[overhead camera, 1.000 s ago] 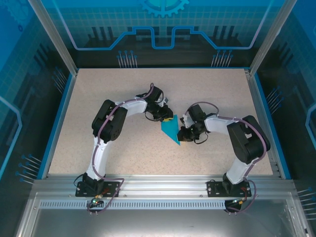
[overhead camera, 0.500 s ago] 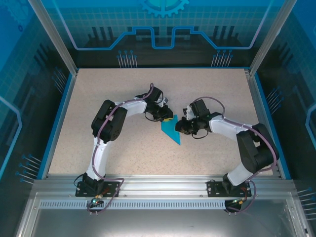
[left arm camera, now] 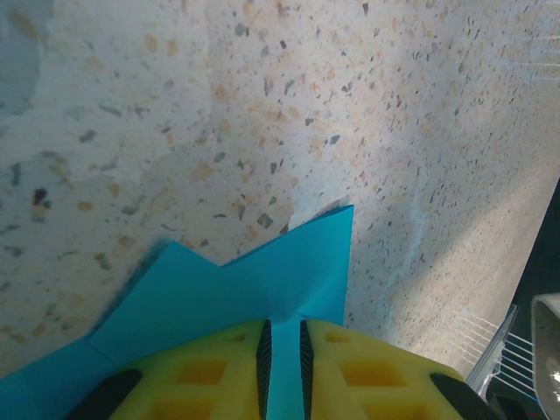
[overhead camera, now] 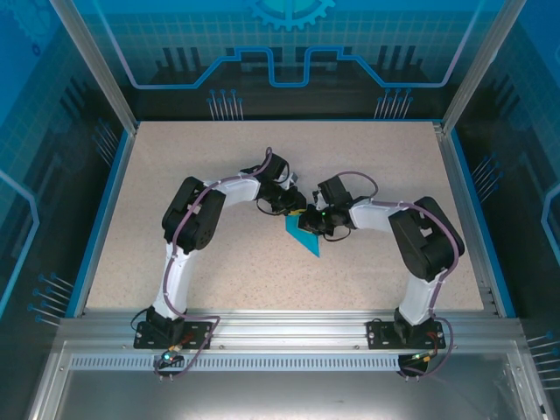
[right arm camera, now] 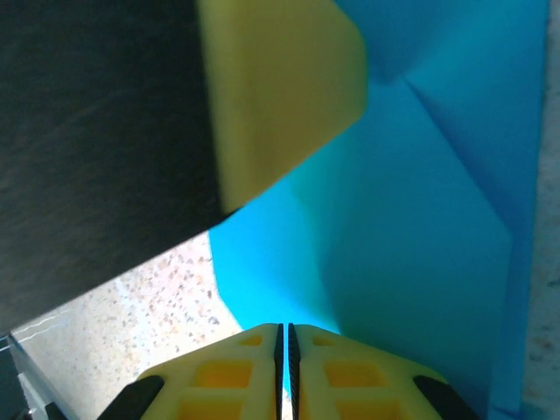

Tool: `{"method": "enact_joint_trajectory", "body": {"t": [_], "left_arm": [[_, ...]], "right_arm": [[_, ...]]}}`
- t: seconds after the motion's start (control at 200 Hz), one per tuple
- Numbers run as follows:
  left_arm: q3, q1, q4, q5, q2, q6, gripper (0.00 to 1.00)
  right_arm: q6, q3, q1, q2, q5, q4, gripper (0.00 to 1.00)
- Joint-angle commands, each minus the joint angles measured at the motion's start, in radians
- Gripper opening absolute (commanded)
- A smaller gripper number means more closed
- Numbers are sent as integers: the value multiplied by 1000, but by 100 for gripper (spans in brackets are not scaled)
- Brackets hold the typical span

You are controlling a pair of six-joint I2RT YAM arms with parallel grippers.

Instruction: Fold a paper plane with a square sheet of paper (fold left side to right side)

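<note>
On the speckled beige tabletop (overhead camera: 175, 166), the folded cyan-blue paper (overhead camera: 307, 241) is found just off centre, its tip aimed at 5 o'clock. Its 12 o'clock end is under the left gripper's slightly open fingers. The right gripper (right arm camera: 283, 339) is seen with its jaws drawn together at the paper's 1 o'clock edge; whether a layer is pinched there cannot be told.

A tear or a skewed crease is judged the main risk. It would be caused by one arm being dragged sideways while the thin sheet is pinned by the other. A knock between the closely set yellow fingers is also possible.

No brand, label or legible writing is seen. A gear graphic (overhead camera: 289, 10) is printed on the back panel.
</note>
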Motion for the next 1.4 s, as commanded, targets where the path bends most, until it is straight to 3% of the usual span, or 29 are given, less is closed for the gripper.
{"method": "enact_joint_trajectory", "body": {"t": [0.0,0.365,1.395], "left_arm": [[-17,-3,-73,-91,45,1,21],[5,-2,-99,-108,68,6,20],[12,9,-124,-136,75,8,19]], "right_arm": [[12,16,11,35,48,-44,13],[-32,-29,11,-7,69,-184,13],[-226,-218,31,-122,16,-369,13]]}}
